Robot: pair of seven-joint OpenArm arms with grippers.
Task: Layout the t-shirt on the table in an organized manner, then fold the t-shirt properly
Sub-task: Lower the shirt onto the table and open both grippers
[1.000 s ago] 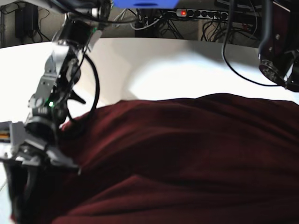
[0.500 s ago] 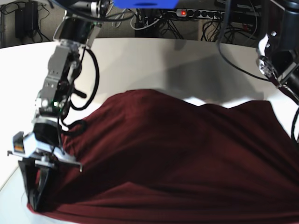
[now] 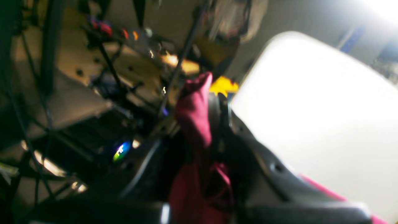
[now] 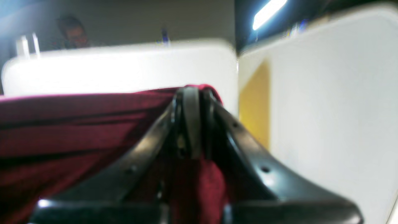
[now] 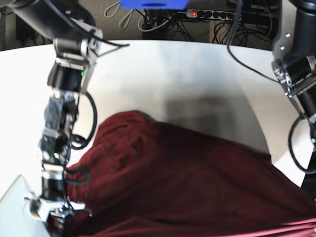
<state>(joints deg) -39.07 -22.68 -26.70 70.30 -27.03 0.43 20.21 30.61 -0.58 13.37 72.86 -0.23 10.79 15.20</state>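
Right gripper point(image 4: 192, 124): jaws are seen pressed together on a fold of the t-shirt point(image 4: 62, 130); maroon cloth is bunched below and behind the fingertips. In the base view this gripper point(image 5: 54, 219) is found at the lower left corner, at the cloth's near left edge.
Left gripper point(image 3: 214, 118): jaws are seen closed on a narrow strip of the t-shirt point(image 3: 194, 118), which stands up beside the dark finger and hangs in folds beneath it. The frame is blurred; fine detail cannot be told.
T-shirt point(image 5: 187, 182): the lower half of the base view is covered by it; it is draped in broad wrinkles, held at both sides, with a rounded hump at its upper left.
Table point(image 5: 173, 79): white glossy top is left bare beyond the cloth; a grey shadow is cast on it just past the cloth's far edge.
Left arm point(image 5: 296, 69): seen at the right edge of the base view, cable looped below it.
Power strip point(image 5: 212, 15): a red lamp is lit on it, behind the table's curved far edge.
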